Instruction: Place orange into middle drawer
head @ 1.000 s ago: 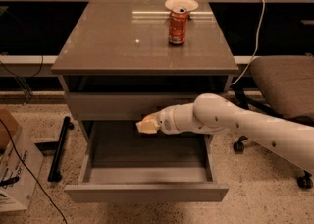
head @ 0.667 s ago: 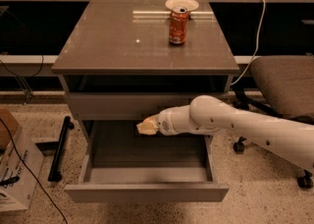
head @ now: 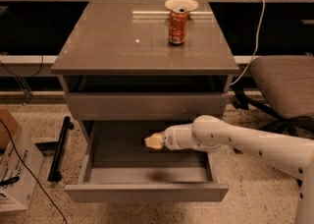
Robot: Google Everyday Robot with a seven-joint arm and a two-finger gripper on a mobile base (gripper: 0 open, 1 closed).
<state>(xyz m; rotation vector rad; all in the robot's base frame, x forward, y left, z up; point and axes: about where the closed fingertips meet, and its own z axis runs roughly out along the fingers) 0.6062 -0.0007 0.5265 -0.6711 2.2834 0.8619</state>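
We hold the tool (head: pixel 154 141) at frame centre, low over the open middle drawer (head: pixel 147 192), so a release lands inside. We can't tell its opening or hold. The orange isn't visible, possibly hidden in it.

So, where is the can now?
The can stands upright on the cabinet top, toward the back and right of centre, in front of a white dish. The gripper hangs below, over the open middle drawer.

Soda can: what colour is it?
The soda can is red-orange, camera view; the tool is over the open middle drawer.
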